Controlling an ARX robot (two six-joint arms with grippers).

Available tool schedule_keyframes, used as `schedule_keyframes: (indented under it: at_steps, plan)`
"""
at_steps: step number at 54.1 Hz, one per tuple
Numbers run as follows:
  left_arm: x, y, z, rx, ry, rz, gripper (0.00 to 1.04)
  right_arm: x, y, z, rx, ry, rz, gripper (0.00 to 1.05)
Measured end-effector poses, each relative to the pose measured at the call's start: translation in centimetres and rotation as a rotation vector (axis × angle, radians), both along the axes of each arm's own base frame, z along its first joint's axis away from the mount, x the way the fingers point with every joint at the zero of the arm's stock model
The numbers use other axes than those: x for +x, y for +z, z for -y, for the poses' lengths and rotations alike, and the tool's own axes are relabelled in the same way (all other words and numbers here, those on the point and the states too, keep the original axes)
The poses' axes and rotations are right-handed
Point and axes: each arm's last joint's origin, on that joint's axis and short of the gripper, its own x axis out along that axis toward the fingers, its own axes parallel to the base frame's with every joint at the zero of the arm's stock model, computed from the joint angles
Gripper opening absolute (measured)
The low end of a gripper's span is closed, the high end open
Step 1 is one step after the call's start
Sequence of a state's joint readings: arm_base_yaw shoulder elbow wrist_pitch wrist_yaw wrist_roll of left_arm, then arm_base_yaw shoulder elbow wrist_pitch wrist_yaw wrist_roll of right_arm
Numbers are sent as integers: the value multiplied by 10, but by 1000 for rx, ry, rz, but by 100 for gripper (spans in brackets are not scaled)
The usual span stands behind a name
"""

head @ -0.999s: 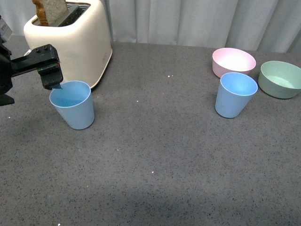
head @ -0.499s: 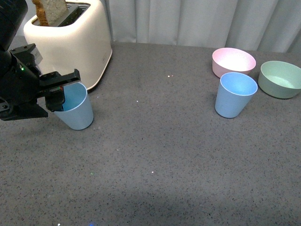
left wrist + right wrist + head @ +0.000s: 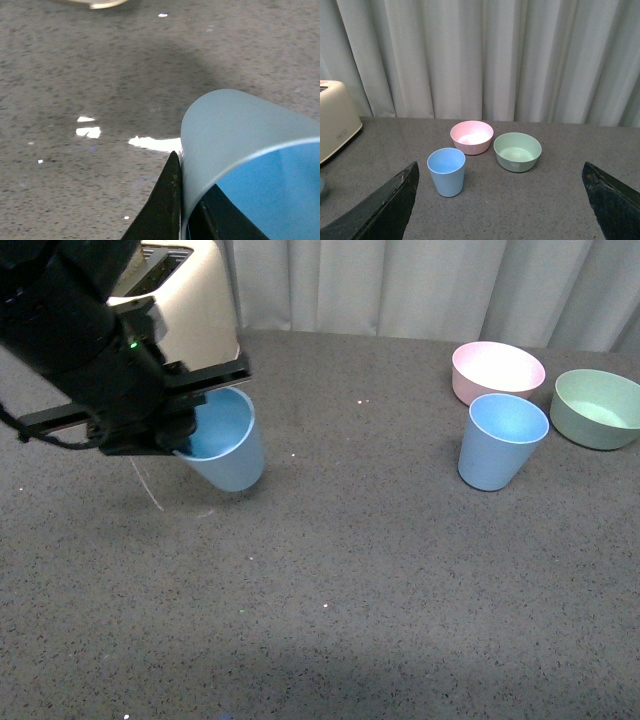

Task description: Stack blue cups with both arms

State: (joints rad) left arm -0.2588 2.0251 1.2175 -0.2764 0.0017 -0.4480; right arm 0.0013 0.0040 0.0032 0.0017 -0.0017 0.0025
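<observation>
In the front view my left gripper point(image 3: 188, 436) is shut on the rim of one blue cup point(image 3: 228, 448). It holds the cup tilted and just off the table, in front of the toaster. The left wrist view shows that cup's wall point(image 3: 235, 145) pinched between one finger outside and one inside; my left gripper point(image 3: 186, 212) grips the rim. The other blue cup point(image 3: 501, 442) stands upright at the right, near the bowls. In the right wrist view this cup point(image 3: 446, 171) stands ahead of my open right gripper point(image 3: 500, 210), well apart from it, with nothing between the fingers.
A cream toaster point(image 3: 200, 315) stands at the back left, half hidden by my left arm. A pink bowl point(image 3: 497, 368) and a green bowl point(image 3: 597, 406) sit behind and right of the standing cup. Curtains close off the table's far edge.
My left gripper has closed on the left cup's rim, lifted it and carried it to the right, away from the toaster. The other cup and both bowls have not moved.
</observation>
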Motion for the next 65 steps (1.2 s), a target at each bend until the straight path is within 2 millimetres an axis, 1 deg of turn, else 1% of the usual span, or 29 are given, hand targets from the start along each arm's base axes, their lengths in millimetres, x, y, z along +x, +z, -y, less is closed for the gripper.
schedule_keyframes:
  at_steps: [4, 5, 6, 9, 11, 15, 19, 33, 39, 43, 47, 52, 59, 61, 63, 65]
  plan:
    - [6, 5, 25, -16, -45, 4, 4, 0, 0, 0, 0, 0, 0, 95]
    - [6, 5, 28, -17, -50, 2, 4, 0, 0, 0, 0, 0, 0, 95]
    - [8, 4, 37, -22, -66, -10, 4, 0, 0, 0, 0, 0, 0, 95]
    - [9, 1, 48, -26, -87, -35, 4, 0, 0, 0, 0, 0, 0, 95]
    - [10, -4, 59, -13, -110, -70, 4, 0, 0, 0, 0, 0, 0, 95]
    - [12, -14, 73, 4, -130, -109, 4, 0, 0, 0, 0, 0, 0, 95]
    - [14, -18, 78, 21, -136, -126, 4, 0, 0, 0, 0, 0, 0, 95]
    - [23, -14, 82, 7, -123, -128, 4, 0, 0, 0, 0, 0, 0, 95]
    - [24, -14, 81, -9, -115, -131, 19, 0, 0, 0, 0, 0, 0, 95]
    - [25, -10, 82, -24, -109, -119, 29, 0, 0, 0, 0, 0, 0, 95]
    - [25, -3, 82, -42, -105, -84, 40, 0, 0, 0, 0, 0, 0, 95]
    - [23, 14, 80, -74, -94, -32, 55, 0, 0, 0, 0, 0, 0, 95]
    - [18, 38, 75, -80, -70, 61, 72, 0, 0, 0, 0, 0, 0, 95]
    - [18, 39, 73, -33, -64, 179, 70, 0, 0, 0, 0, 0, 0, 95]
    - [15, 37, 67, 66, -48, 363, 63, 0, 0, 0, 0, 0, 0, 95]
    - [8, 33, 59, 146, -49, 476, 57, 0, 0, 0, 0, 0, 0, 95]
